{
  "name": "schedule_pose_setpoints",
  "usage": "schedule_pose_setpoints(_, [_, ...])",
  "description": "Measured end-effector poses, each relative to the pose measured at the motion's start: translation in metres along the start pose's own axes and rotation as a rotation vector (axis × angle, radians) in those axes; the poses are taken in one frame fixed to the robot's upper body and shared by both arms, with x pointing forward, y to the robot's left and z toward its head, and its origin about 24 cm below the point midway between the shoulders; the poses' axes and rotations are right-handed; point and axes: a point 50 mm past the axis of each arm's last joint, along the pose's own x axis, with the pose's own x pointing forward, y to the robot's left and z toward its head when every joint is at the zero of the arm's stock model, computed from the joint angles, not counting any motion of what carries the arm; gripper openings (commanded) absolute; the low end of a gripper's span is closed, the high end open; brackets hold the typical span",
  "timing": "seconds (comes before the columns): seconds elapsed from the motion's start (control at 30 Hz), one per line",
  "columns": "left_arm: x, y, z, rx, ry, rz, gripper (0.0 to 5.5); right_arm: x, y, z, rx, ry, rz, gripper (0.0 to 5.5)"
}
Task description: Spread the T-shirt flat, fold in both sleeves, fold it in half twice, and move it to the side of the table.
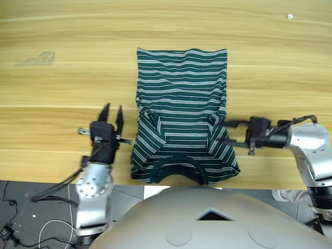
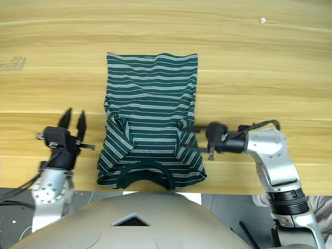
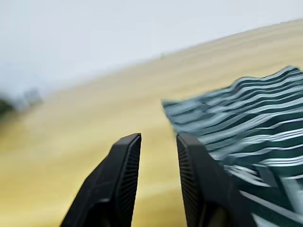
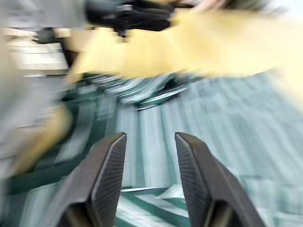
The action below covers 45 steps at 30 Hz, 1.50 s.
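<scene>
T-shirt (image 1: 181, 98) lies 12-to-6, collar at 6. Right gripper (image 1: 220, 132), jaws apart, is at its 3 o'clock edge, possibly touching. Left gripper (image 1: 113, 107), jaws apart, stands just off 9.

The left tool (image 1: 113, 108) was matte black: two tapering, pointed fingers on a boxy block with small metal pins sticking out sideways. Its inner pads (image 3: 127, 177) were finely ribbed. Behind it the left arm (image 1: 93, 189) wore a silver-grey metal casing with a round flange ringed by dark screws, and a black trailing cable (image 1: 52, 189) ran off it. The right tool (image 1: 217, 132) was equally black and thin-fingered. The right arm (image 1: 311, 145) was smooth, rounded silver, with a black looped cable (image 1: 298, 120) arching over its wrist.
</scene>
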Motion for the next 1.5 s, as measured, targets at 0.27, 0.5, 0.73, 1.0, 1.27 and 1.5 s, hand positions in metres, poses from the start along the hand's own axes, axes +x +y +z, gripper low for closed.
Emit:
schedule_pose_setpoints(0.27, [-0.044,0.053,-0.013,0.749,0.038,-0.268,2.31,-0.042,-0.02,-0.001,-0.751,0.119,-0.222,1.92])
schedule_pose_setpoints(0.5, [-0.079,0.03,-0.034,1.014,0.023,-0.841,2.31,-0.067,-0.021,-0.03,-1.069,0.269,0.12,1.92])
schedule_pose_setpoints(0.73, [-0.068,0.013,-0.036,1.01,-0.065,-0.893,2.31,-0.07,-0.002,-0.051,-0.991,0.255,0.183,1.92])
schedule_pose_setpoints(1.0, [-0.057,0.006,-0.038,1.016,-0.128,-0.89,2.31,-0.066,0.034,-0.064,-0.819,0.212,0.257,1.92])
schedule_pose_setpoints(1.27, [-0.058,-0.005,-0.036,0.986,-0.169,-0.906,2.31,-0.051,0.036,-0.055,-0.792,0.135,0.231,1.92])
schedule_pose_setpoints(1.5, [-0.06,-0.014,-0.036,0.947,-0.185,-0.927,2.31,-0.044,0.049,-0.056,-0.735,0.096,0.265,1.92])
